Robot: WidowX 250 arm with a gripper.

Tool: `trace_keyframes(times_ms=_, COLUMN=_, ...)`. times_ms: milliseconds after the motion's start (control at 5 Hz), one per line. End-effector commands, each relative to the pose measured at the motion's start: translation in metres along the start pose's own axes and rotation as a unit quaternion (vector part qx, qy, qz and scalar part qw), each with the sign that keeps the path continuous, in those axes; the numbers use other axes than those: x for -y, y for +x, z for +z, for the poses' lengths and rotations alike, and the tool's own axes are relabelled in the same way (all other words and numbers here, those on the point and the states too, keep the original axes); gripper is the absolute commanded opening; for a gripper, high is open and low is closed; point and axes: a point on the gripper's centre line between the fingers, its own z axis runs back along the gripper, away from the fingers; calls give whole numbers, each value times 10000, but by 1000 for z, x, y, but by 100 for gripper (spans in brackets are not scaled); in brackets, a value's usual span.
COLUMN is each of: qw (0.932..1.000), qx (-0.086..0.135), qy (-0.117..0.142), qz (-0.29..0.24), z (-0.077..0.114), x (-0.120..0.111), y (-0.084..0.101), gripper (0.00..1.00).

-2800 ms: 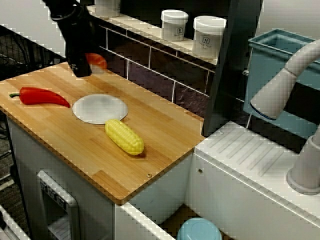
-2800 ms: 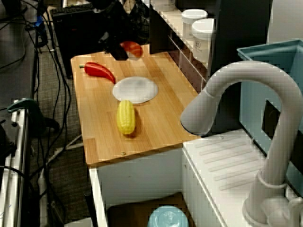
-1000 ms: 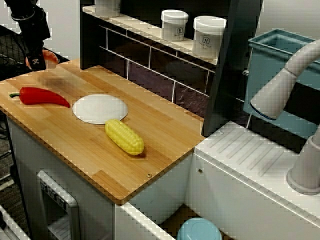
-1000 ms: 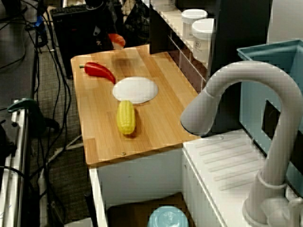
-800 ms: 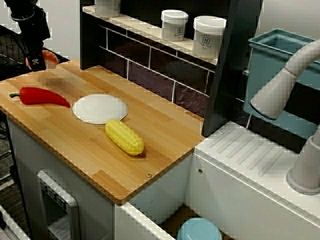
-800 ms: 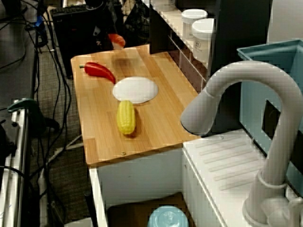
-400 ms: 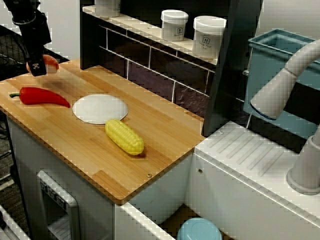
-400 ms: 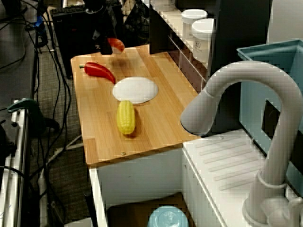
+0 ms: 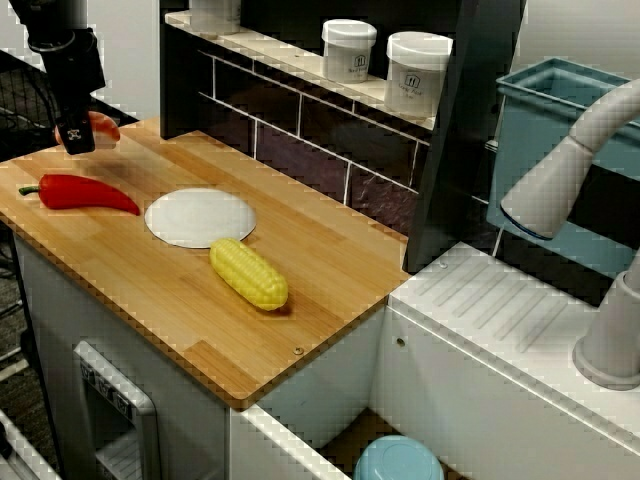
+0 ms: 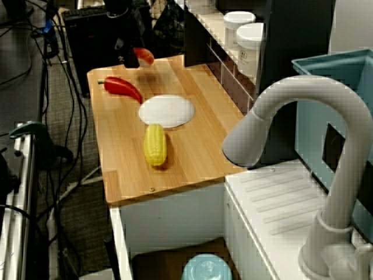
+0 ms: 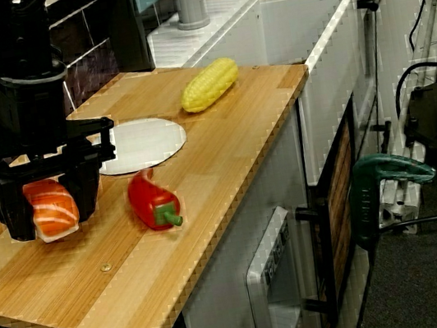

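Note:
My gripper (image 11: 49, 209) is shut on a piece of salmon sushi (image 11: 54, 215), orange with white stripes, just above the wooden counter (image 11: 227, 163) near its far end. In the view along the shelf the gripper (image 9: 78, 135) hangs at the back left corner with the sushi (image 9: 102, 126) showing beside it. A red pepper (image 11: 152, 201) lies right next to the gripper. Beyond it are a white plate (image 11: 139, 143) and an ear of corn (image 11: 210, 84). The view over the faucet shows the gripper (image 10: 129, 58) and sushi (image 10: 144, 56) at the counter's far edge.
White jars (image 9: 349, 50) stand on the shelf behind the counter, beside a dark upright post (image 9: 460, 130). A grey faucet (image 9: 570, 180) and a teal bin (image 9: 560, 150) are at the sink end. Cables and a green clamp (image 11: 387, 175) lie past the counter's edge.
The gripper carried the sushi from the back wall out to the counter's left end, then in the last second eased back in over the wood and slightly lower.

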Motion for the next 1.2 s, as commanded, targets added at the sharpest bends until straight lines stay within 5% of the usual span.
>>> trace_keyframes(times_ms=0, qw=9998, qx=18, qy=214, qz=-13, z=13, x=0, y=2, gripper=87)
trace_keyframes(times_ms=200, qw=9998, qx=3, qy=193, qz=-9, z=13, x=0, y=2, gripper=100)
trace_keyframes(times_ms=600, qw=9998, qx=21, qy=3, qz=178, z=19, x=-6, y=4, gripper=100)
trace_keyframes(times_ms=1000, qw=9991, qx=348, qy=-141, qz=216, z=48, x=-4, y=6, gripper=100)
